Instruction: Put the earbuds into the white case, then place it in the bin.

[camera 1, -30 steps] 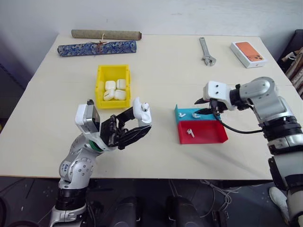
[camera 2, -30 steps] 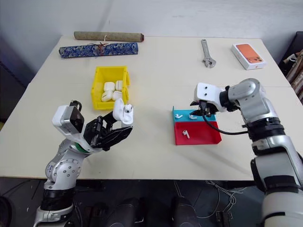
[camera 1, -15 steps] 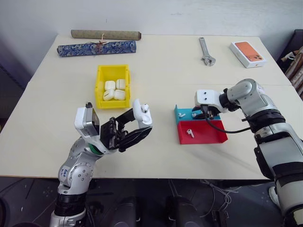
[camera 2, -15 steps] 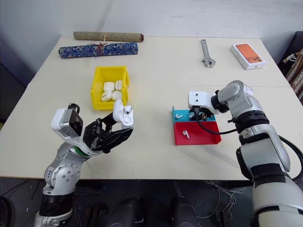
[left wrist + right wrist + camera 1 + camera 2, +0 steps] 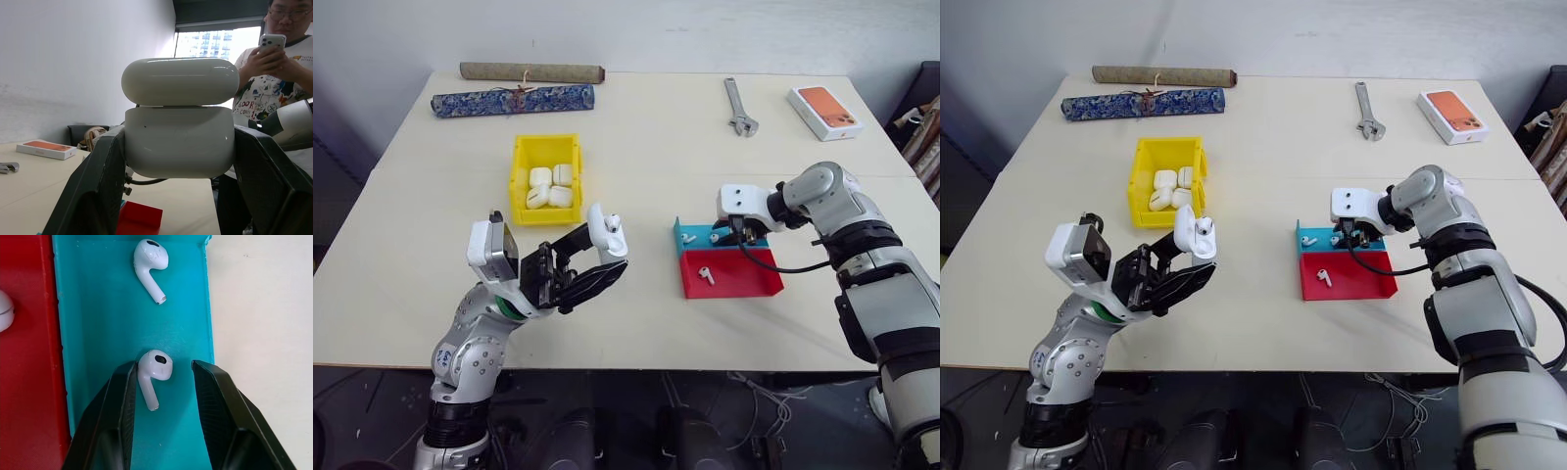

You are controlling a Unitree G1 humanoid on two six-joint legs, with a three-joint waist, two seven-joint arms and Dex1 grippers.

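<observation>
From the head views, the left end effector [image 5: 592, 266] clamps the white case [image 5: 607, 231] above the desk [image 5: 636, 147], at 5 o'clock from the bin [image 5: 546, 147]. In the right wrist view, the right end effector [image 5: 161, 369] stands open astride one of the earbuds [image 5: 152, 372] in the blue tray [image 5: 98, 318], touching one finger.

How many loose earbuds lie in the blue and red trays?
3: two in the blue tray, one free and one between the open right gripper fingers; one in the red tray.
</observation>
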